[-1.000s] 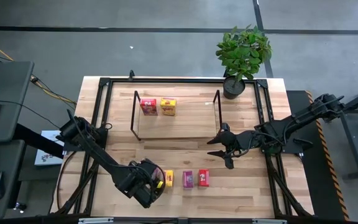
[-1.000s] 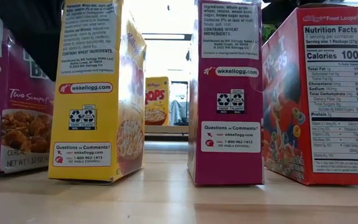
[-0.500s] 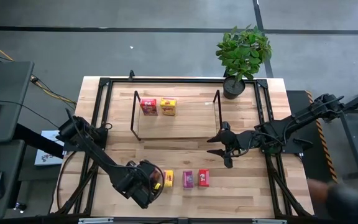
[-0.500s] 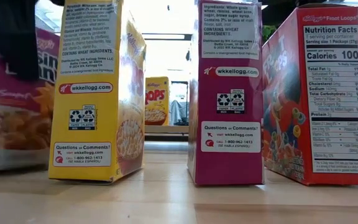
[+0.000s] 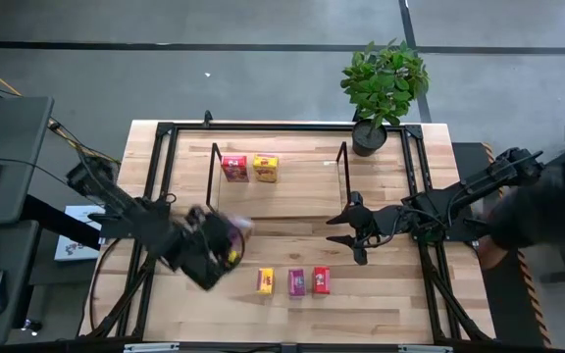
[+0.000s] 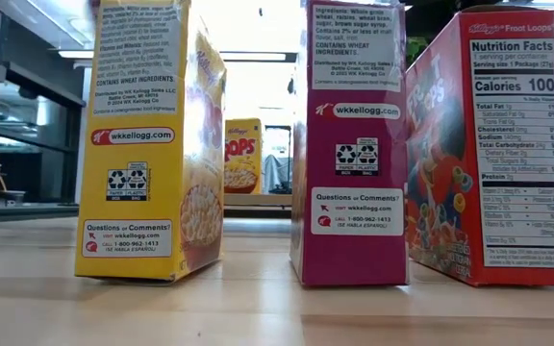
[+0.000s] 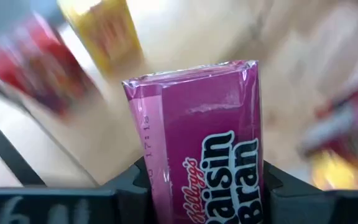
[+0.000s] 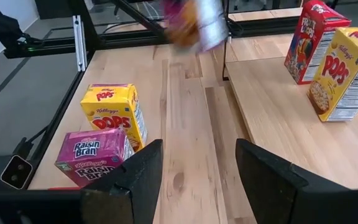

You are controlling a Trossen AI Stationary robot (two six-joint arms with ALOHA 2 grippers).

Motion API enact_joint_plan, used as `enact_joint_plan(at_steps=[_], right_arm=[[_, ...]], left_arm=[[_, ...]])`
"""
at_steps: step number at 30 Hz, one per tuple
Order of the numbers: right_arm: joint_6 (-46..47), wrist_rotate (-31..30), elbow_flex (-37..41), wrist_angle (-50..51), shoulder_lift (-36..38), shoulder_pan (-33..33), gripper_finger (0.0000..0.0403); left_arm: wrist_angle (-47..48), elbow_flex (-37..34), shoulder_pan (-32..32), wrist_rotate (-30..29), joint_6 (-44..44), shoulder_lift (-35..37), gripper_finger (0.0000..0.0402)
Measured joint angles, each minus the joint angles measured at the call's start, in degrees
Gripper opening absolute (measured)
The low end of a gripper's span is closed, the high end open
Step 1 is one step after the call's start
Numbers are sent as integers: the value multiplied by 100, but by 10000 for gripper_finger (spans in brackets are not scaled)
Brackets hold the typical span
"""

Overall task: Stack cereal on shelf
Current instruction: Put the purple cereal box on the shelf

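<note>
Raisin Bran box (image 7: 201, 143) in left gripper (image 5: 216, 238): magenta, white lettering. Table row: yellow box (image 5: 265, 281), magenta box (image 5: 296, 282), red box (image 5: 321, 280). Shelf (image 5: 302, 186): light wood, black wire frames.

Potted plant and a passer-by
The potted plant (image 5: 384, 90) sits at the worktop's (image 5: 292, 221) far right corner; a person (image 5: 547, 201) blurs past on the right.
</note>
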State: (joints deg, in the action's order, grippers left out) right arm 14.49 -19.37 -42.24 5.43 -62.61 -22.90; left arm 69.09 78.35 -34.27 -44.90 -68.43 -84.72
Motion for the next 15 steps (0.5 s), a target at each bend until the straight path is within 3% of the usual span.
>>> enact_joint_plan(at_steps=[3,5,11,15], right_arm=[[-1,-198,0,2,0,2,195],[-3,-272,0,2,0,2,195],[-3,-273,0,-12,0,2,195],[-1,-274,0,-48,0,2,195]], left_arm=[[-363,0,649,-311,1390,378,123],[-935,0,1213,-6,2551,488,123],[-3280,2,2777,2533,5715,153,123],[-4070,22,3491,3694,6952,-302,124]])
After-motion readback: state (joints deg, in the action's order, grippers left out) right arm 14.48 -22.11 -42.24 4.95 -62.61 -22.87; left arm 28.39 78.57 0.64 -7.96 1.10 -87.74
